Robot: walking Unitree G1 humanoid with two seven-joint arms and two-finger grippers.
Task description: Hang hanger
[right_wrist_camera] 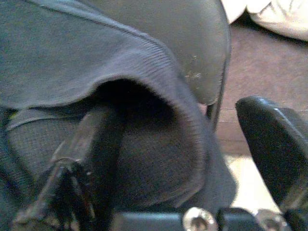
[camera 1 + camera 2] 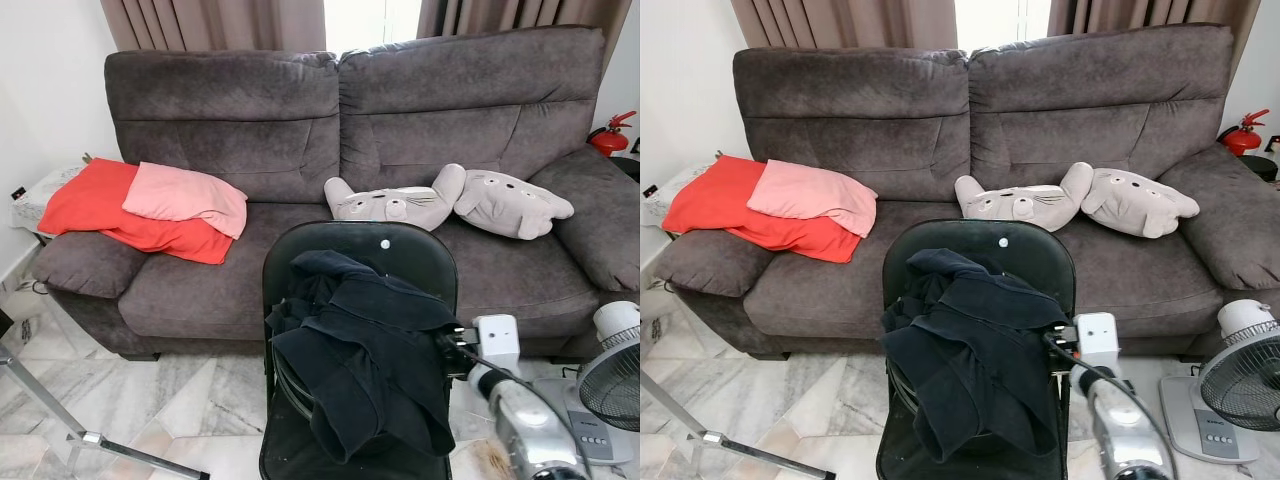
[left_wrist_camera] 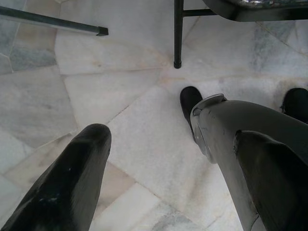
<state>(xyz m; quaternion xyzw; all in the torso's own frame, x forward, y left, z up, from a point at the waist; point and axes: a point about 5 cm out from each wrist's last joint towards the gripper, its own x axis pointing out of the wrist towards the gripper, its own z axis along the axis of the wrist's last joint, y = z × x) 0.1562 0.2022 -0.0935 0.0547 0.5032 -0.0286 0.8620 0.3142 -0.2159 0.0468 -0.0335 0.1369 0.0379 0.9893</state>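
A black garment (image 2: 370, 355) lies bunched over the back and seat of a black chair (image 2: 400, 250) in front of the sofa. I cannot make out a hanger in its folds. My right gripper (image 2: 452, 350) reaches in from the right at the garment's edge. In the right wrist view the right gripper (image 1: 178, 115) is open: one finger (image 1: 96, 139) is tucked under the garment's hem (image 1: 159, 96), while the other finger (image 1: 274, 139) stands free beside the chair back. My left gripper (image 3: 168, 137) hangs open over the marble floor, near my own leg (image 3: 226, 120).
A grey sofa (image 2: 250, 130) holds red and pink cloths (image 2: 150, 205) and two grey plush cushions (image 2: 450, 200). A fan (image 2: 612, 375) stands at the right, with a fire extinguisher (image 2: 612, 135) behind it. A metal stand's leg (image 2: 90, 438) crosses the floor at the lower left.
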